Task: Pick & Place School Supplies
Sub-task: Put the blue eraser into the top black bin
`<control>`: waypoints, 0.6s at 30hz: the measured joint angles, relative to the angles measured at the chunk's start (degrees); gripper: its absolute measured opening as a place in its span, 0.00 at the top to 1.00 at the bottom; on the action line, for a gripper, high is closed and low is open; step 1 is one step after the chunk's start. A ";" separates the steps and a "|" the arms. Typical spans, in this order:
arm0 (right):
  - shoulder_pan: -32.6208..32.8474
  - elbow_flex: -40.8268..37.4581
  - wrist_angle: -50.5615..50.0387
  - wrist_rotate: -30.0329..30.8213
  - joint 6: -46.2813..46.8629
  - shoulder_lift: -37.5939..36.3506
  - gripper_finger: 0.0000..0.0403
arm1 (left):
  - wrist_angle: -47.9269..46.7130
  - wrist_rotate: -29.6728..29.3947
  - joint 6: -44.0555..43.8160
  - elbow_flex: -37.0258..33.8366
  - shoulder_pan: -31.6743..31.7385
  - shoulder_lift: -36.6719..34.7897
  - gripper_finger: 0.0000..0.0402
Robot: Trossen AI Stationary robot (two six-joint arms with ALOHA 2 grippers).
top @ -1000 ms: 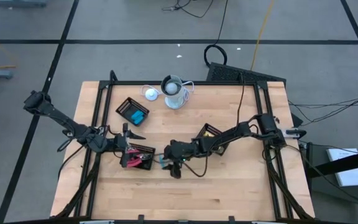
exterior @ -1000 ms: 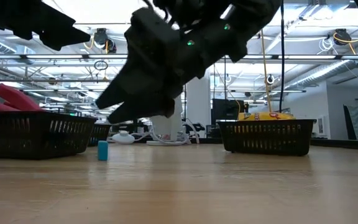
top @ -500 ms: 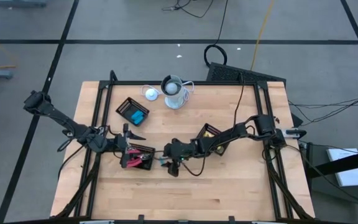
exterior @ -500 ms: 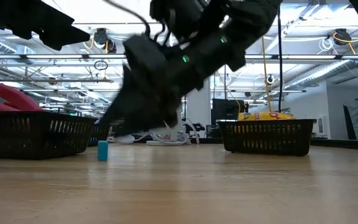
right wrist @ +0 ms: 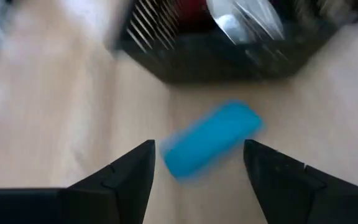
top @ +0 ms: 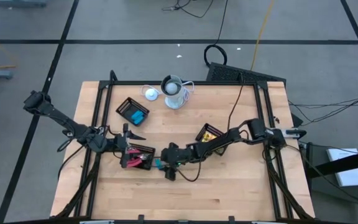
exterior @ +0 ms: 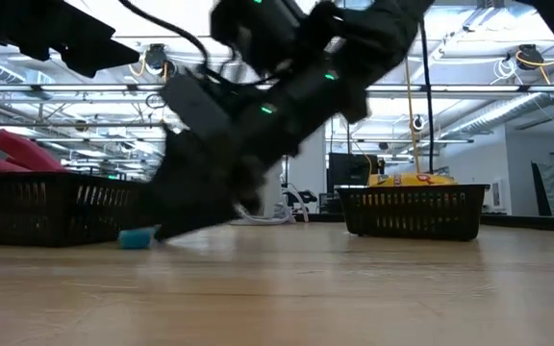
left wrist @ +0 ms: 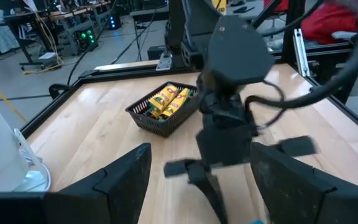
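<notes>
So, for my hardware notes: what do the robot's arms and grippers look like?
Both arms are dark, slender and jointed. The right arm shows small green lights and thin black cables. The left gripper and right gripper each end in two flat, dark, wedge-shaped fingers.

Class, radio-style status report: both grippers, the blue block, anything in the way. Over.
Right gripper open, low over blue block lying on the table. Left gripper open, waiting by the red-tool basket. That basket sits just beyond the block.
</notes>
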 joint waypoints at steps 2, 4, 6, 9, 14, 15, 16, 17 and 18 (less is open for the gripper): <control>-0.07 2.63 0.16 -0.82 0.32 2.23 0.42 | -0.17 0.00 -0.16 0.00 0.00 0.00 0.33; 0.02 3.85 -2.68 -1.06 0.04 2.45 0.42 | -0.10 0.00 -0.21 0.00 0.00 -0.02 0.33; 0.26 4.18 -3.98 -0.69 0.05 2.18 0.42 | -0.23 0.02 -0.21 0.00 0.00 0.00 0.33; 0.29 4.18 -4.36 -0.45 0.11 2.18 0.42 | -0.44 0.01 -0.22 0.00 0.00 -0.02 0.33; 0.43 4.18 -4.46 -0.40 0.15 2.20 0.42 | -0.41 0.02 -0.19 0.00 -0.02 -0.02 0.33; 0.51 4.18 -4.51 -0.34 0.13 2.20 0.42 | -0.45 0.02 -0.18 0.00 -0.02 -0.02 0.33; 0.58 4.18 -4.51 -0.22 0.02 2.22 0.42 | -0.42 0.02 -0.18 0.00 -0.02 -0.02 0.33; 0.65 4.18 -4.53 -0.17 -0.13 2.23 0.42 | -0.40 0.02 -0.18 0.00 -0.02 -0.02 0.33; 0.69 4.18 -4.55 -0.17 -0.25 2.25 0.42 | -0.40 0.02 -0.18 0.00 -0.02 -0.02 0.33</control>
